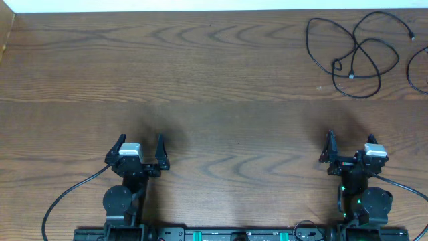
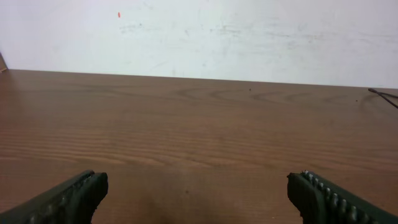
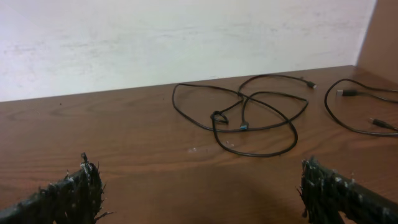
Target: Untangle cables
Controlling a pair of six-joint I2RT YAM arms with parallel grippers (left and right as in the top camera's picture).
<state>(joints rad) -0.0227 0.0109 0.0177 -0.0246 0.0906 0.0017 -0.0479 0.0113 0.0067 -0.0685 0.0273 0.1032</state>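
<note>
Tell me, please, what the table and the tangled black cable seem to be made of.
The table: probably wood or wood-look laminate, brown with a low sheen; wavy grain lines run across it. The black cable: likely plastic or rubber sheathing, matte; it is thin and lies in loose, soft loops.

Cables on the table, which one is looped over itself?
The left-hand cable, nearer the table's middle: it crosses itself several times around a small knot. The right-edge cable lies in one open curve, partly out of view. Both are black.
</note>
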